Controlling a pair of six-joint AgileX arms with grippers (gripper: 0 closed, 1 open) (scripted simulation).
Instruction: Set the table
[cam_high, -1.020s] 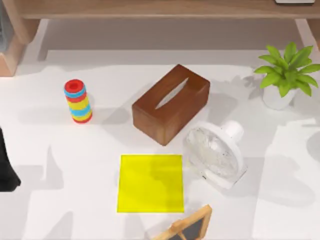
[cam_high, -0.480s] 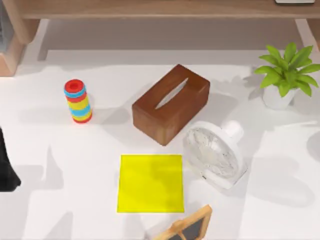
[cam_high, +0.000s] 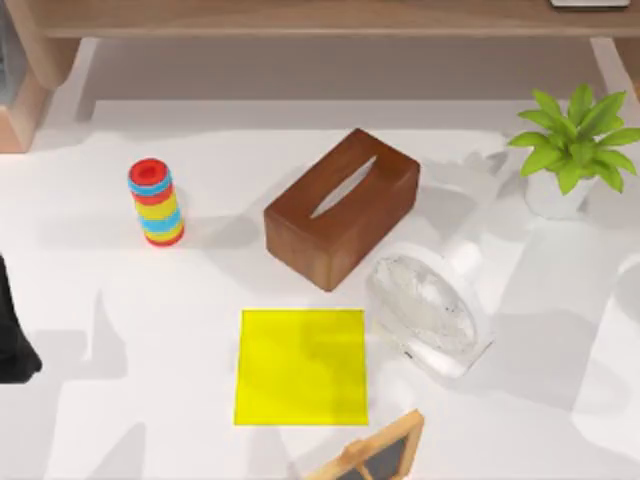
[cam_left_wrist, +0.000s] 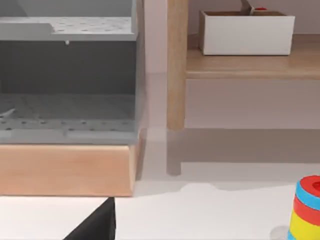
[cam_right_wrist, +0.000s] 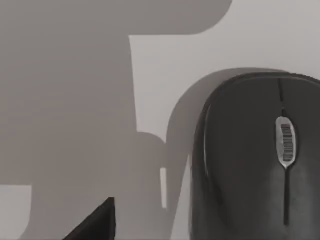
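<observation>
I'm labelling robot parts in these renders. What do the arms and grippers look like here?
Little of them shows. The left arm is a plain black, matte, blocky shape at the top view's left edge, with no visible cables or markings. In each wrist view, a black wedge-shaped piece pokes in at the picture's edge; it's probably part of that arm's gripper, also unmarked.

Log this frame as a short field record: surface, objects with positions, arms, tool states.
surface: white table
centre: brown tissue box, yellow mat in front of it
left side: coloured ring stack
right side: white fan beside the mat, potted plant at the back
front edge: wood-framed board
right wrist view: dark computer mouse on the table
left arm: dark part at the left edge, parked
tool states: cannot tell
</observation>
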